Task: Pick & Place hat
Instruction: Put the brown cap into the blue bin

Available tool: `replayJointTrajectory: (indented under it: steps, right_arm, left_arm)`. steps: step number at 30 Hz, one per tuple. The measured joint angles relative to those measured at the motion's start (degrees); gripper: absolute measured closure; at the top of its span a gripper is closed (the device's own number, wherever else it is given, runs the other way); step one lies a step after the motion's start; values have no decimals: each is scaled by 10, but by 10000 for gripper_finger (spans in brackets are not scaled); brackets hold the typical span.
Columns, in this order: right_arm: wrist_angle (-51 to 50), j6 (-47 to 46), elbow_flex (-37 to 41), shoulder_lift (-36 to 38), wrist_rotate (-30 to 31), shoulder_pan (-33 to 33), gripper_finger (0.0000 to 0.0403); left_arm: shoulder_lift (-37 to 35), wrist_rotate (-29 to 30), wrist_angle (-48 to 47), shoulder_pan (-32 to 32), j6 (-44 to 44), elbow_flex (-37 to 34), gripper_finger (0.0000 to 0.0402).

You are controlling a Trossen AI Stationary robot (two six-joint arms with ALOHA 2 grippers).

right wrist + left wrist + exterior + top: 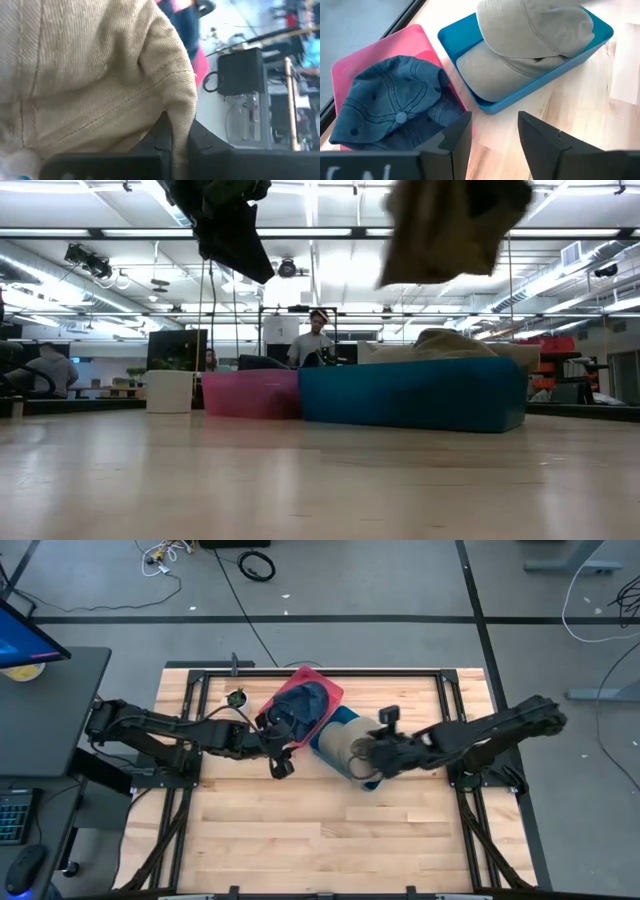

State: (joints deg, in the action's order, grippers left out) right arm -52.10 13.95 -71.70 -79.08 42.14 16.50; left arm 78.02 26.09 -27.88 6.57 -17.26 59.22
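A beige cap [535, 25] hangs lifted above the blue bin [600, 42], held by my right gripper [365, 755], which is shut on it. In the low view the cap [450, 220] hangs well clear of the bin [410, 395]. A second beige cap [495, 75] lies inside the blue bin. A blue denim cap [395, 107] lies crown up in the pink bin [355, 62] beside it. My left gripper [492, 140] is open and empty, hovering above the table just past the near edges of both bins [280, 760]. My right gripper pinches a seamed fold of the beige cap's cloth [175, 112] between its two fingers [161, 140]. The cap is lifted clear and hangs over the blue bin. Which part of the cap the fold belongs to, the cloth itself hides.
The pink bin [300, 705] and the blue bin [335, 735] stand side by side, with a narrow gap between them, on the far middle of the wooden table [320, 830]. The near half of the table shows bare wood. People sit in the room behind [318, 340].
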Motion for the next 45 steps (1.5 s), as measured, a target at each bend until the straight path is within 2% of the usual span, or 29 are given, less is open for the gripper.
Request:
replayJointTrajectory:
  steps: [4, 8, 13, 19, 23, 25, 29, 33, 36, 40, 43, 45]
  right_arm:
    - [-112, 27, 3, 46, -50, 6, 391]
    - [-153, 2, 49, 78, -66, 2, 392]
    - [-52, 54, 152, 92, -73, -7, 392]
    - [170, 255, 268, 87, -68, -34, 385]
    - [301, 347, 299, 87, -74, -54, 378]
    - [314, 372, 302, 87, -104, -69, 380]
    - [271, 386, 303, 87, -187, -101, 390]
    - [254, 358, 301, 84, -214, -117, 391]
    - [278, 385, 303, 84, -230, -118, 390]
    - [315, 420, 304, 81, -285, -123, 389]
    - [313, 391, 303, 82, -323, -130, 390]
    - [310, 358, 303, 86, -325, -127, 390]
  left_arm:
    - [0, 0, 0, 0, 0, 0, 237]
    - [0, 0, 0, 0, 0, 0, 237]
    - [1, 0, 0, 0, 0, 0, 237]
    - [1, 0, 2, 0, 1, 0, 237]
    - [1, 0, 3, 0, 0, 0, 237]
    - [1, 0, 2, 0, 0, 0, 237]
    - [1, 2, 3, 0, 0, 0, 237]
    - [1, 3, 3, 0, 1, 0, 237]
    - [1, 4, 3, 0, 1, 0, 237]
    - [1, 17, 5, 0, 1, 0, 237]
    - [1, 20, 5, 0, 1, 0, 237]
    - [1, 20, 5, 0, 1, 0, 237]
